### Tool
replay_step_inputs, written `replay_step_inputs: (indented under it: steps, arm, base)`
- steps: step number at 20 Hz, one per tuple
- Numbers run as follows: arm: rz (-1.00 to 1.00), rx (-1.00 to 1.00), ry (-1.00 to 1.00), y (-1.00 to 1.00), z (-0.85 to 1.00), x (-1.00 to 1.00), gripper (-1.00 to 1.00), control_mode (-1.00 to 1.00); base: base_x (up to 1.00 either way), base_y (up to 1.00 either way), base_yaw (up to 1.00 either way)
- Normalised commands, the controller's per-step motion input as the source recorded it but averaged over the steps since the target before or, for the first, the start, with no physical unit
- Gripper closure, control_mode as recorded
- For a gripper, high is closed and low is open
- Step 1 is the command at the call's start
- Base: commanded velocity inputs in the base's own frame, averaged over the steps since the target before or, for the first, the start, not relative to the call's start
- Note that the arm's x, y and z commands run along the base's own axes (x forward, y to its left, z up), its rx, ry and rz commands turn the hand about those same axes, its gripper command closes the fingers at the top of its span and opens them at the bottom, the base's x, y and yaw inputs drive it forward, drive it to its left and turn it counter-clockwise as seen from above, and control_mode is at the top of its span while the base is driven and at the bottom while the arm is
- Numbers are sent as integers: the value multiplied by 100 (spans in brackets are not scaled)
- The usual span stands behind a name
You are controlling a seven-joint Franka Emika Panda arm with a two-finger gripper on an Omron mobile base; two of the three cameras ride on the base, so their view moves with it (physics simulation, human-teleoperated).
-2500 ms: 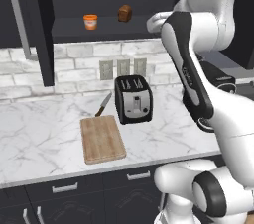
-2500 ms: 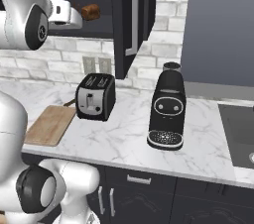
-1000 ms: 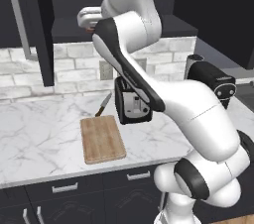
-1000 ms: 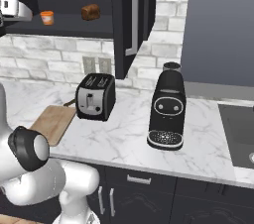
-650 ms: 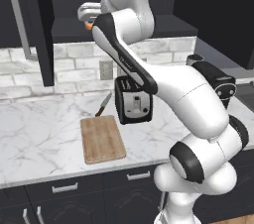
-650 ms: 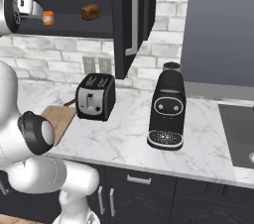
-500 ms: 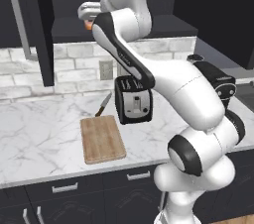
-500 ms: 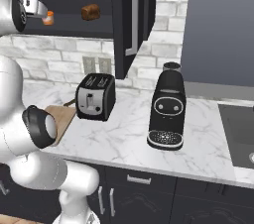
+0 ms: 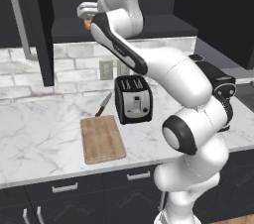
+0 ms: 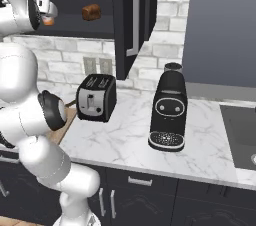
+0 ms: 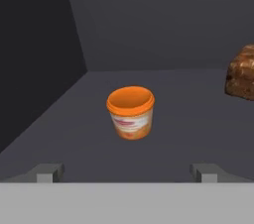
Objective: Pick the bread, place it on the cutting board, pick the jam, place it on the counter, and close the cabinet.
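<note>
Two tool [image 11: 127,171] fingertips spread apart, jam [image 11: 130,112] centred just ahead, untouched, bread [image 11: 242,73] far right.

Flat, even rendered light brightens the counter [image 9: 44,134]. The cabinet [image 11: 149,29] interior stays dim. Edges look slightly soft, without glare.

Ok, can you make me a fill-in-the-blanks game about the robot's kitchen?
1. The jam sits inside the ____.
2. The bread is ____ in colour.
3. The toaster stands next to the wooden ____.
4. The fingers point at the ____.

Missing words: cabinet; brown; cutting board; jam
</note>
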Motion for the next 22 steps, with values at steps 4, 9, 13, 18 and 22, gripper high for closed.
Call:
replay_step_inputs:
  steps: [4, 9, 13, 18, 22]
  arm:
    - [0, 0, 0, 3, 0, 44, -100, -100]
    - [0, 0, 4, 11, 0, 28, -100, -100]
    - [1, 0, 8, 17, 0, 17, -100, -100]
    - [1, 0, 6, 13, 0, 16, -100, -100]
    - [1, 0, 6, 5, 0, 20, -100, -100]
  base:
    - [0, 0, 0]
    - [0, 0, 0]
    - [0, 0, 0]
    - [0, 0, 0]
    - [0, 0, 0]
